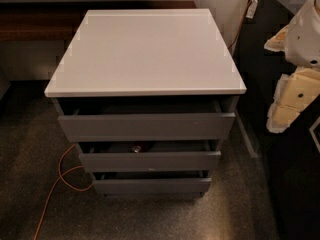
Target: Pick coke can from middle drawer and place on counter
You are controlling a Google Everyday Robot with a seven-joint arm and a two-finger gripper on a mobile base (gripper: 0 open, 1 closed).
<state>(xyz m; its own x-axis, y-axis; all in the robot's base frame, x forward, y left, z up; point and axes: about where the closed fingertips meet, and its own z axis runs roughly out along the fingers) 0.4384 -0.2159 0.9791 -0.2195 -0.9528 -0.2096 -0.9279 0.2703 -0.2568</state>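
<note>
The white counter (145,54) tops a grey drawer cabinet in the middle of the camera view. The middle drawer (150,161) is pulled out a little. In its dark gap a small part of the coke can (136,148) shows, a silver end with dark red beside it; the rest of the can is hidden. My gripper (286,104), white and cream-coloured, hangs at the right edge of the view. It is to the right of the cabinet, higher than the counter top and well away from the can. It holds nothing that I can see.
The taller top drawer (145,126) and the narrow bottom drawer (150,185) also stand slightly open. An orange cable (57,184) loops on the speckled floor at the left. A dark wooden bench (35,24) stands behind. A dark unit (260,59) stands to the right.
</note>
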